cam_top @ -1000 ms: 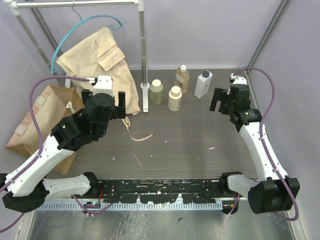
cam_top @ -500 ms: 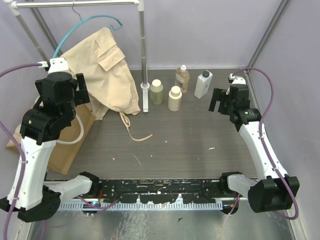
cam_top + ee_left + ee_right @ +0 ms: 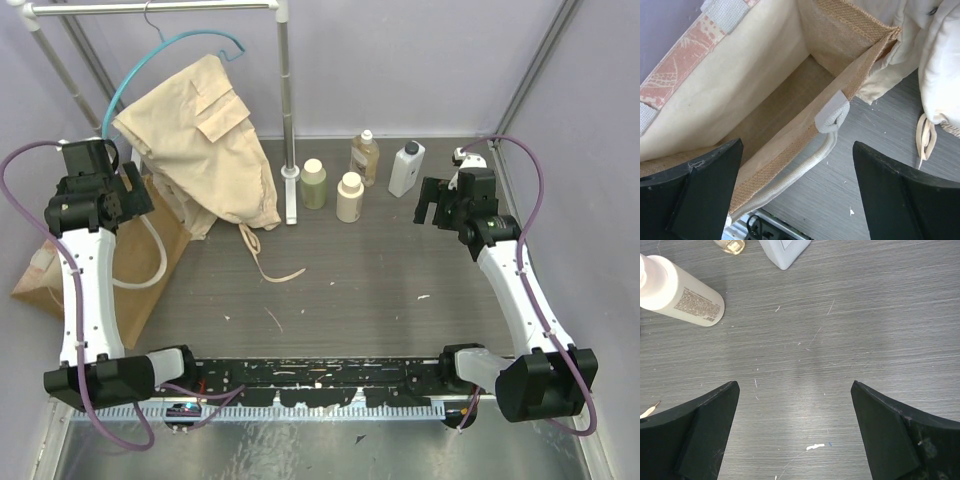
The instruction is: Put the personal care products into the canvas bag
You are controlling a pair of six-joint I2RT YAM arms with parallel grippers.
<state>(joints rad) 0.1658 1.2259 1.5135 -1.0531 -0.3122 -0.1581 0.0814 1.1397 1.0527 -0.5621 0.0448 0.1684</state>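
Note:
Four bottles stand at the back of the table: olive-green [image 3: 314, 184], cream-beige [image 3: 349, 197], amber-brown [image 3: 365, 158] and flat white [image 3: 406, 168]. The tan canvas bag [image 3: 140, 285] stands at the far left, partly behind my left arm. My left gripper [image 3: 100, 205] is open and empty above the bag's rim; its wrist view looks into the open bag [image 3: 765, 105], with a cream handle [image 3: 812, 160] on the near side. My right gripper [image 3: 435, 205] is open and empty just right of the white bottle. Its wrist view shows the cream-beige bottle [image 3: 682, 292] and the white bottle's base [image 3: 785, 251].
A beige garment [image 3: 205, 140] hangs on a teal hanger from a white rail, whose post [image 3: 288, 120] stands just left of the bottles. Its drawstring [image 3: 270, 265] trails on the dark table. Purple walls close in the left, back and right sides.
My left arm has swung from in front of the garment to the far left and now hangs over the bag. My right arm has barely moved.

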